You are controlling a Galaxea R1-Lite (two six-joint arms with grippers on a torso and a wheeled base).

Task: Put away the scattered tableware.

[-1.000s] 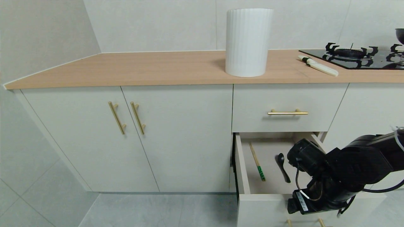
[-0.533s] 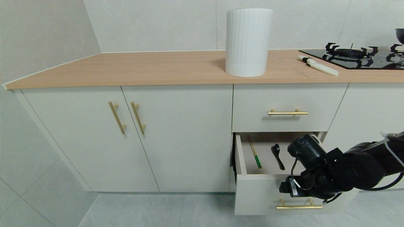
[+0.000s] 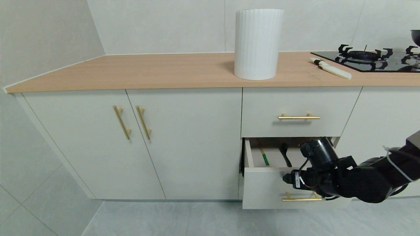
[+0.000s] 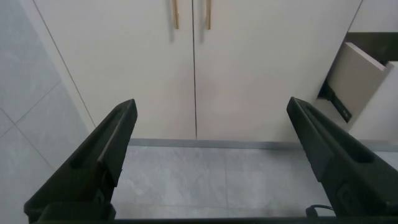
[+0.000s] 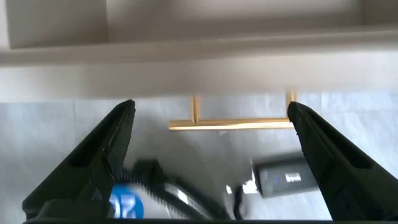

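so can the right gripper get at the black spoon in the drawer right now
Probably not: the drawer is only partly open under the upper drawer, the spoon lies back inside, and the right gripper sits low outside its front by the handle.

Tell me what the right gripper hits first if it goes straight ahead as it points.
Probably the gold handle of the half-open lower drawer, centred between the open fingers of the right gripper; depth is unclear.
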